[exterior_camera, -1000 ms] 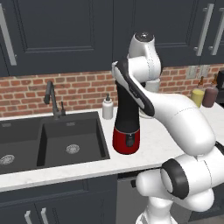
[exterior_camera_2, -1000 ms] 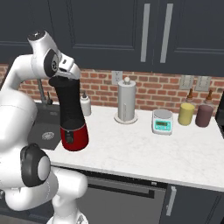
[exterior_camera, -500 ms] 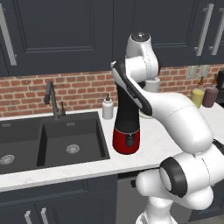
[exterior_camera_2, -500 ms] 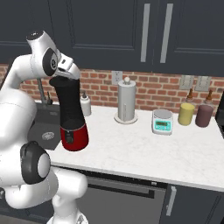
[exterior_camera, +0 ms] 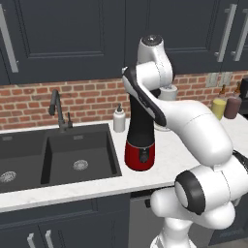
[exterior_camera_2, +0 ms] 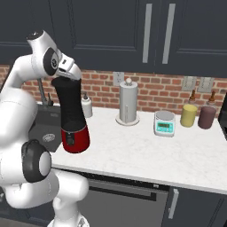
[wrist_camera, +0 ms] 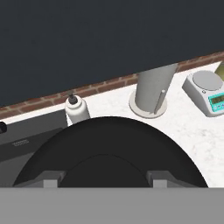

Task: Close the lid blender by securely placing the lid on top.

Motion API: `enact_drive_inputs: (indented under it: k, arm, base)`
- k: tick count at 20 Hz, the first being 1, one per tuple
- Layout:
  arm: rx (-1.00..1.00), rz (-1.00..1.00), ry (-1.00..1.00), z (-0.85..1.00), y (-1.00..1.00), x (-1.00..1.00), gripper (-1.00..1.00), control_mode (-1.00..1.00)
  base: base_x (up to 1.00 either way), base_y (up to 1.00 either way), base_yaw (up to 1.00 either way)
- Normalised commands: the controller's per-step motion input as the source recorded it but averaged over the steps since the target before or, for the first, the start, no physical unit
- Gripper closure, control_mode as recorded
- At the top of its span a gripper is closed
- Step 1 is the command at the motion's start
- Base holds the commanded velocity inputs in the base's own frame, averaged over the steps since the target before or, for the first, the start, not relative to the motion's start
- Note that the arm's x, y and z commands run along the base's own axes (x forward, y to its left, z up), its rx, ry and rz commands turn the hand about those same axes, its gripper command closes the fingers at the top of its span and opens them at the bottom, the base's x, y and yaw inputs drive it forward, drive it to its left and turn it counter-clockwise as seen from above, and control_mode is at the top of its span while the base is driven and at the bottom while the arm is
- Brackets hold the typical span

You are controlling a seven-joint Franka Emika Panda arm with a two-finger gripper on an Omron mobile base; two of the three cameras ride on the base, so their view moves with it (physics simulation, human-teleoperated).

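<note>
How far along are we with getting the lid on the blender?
Nearly done, it seems. The lid sits level across the top of the blender, right below the claw, whose hand hangs just over the jar. In hand: the claw is close above the lid; whether it grips is unclear. Left: confirm the lid is seated, release and lift away.

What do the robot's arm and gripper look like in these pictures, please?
The arm is glossy white, built of rounded tubular links with dark grey to black joint rings and caps. No cables show, but the dark parts bear small light markings. The gripper shows as two small grey finger tips.
</note>
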Motion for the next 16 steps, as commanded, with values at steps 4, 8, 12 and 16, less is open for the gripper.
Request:
enact_drive_inputs:
  k: [4, 8, 12, 16]
  arm:
    - [0.0, -0.03, -0.01, -0.17, -0.01, 0.18, 1.0, -1.0]
    - [0.0, -0.03, -0.01, -0.16, -0.01, 0.17, 1.0, -1.0]
    - [0.0, -0.02, -0.02, -0.15, 0.0, 0.16, 1.0, -1.0]
    - [0.0, -0.02, -0.01, -0.17, 0.0, 0.09, 1.0, -1.0]
  base:
    - [0.0, 0.0, 0.0]
    - [0.0, 0.0, 0.0]
    - [0.0, 0.0, 0.0]
    - [0.0, 0.0, 0.0]
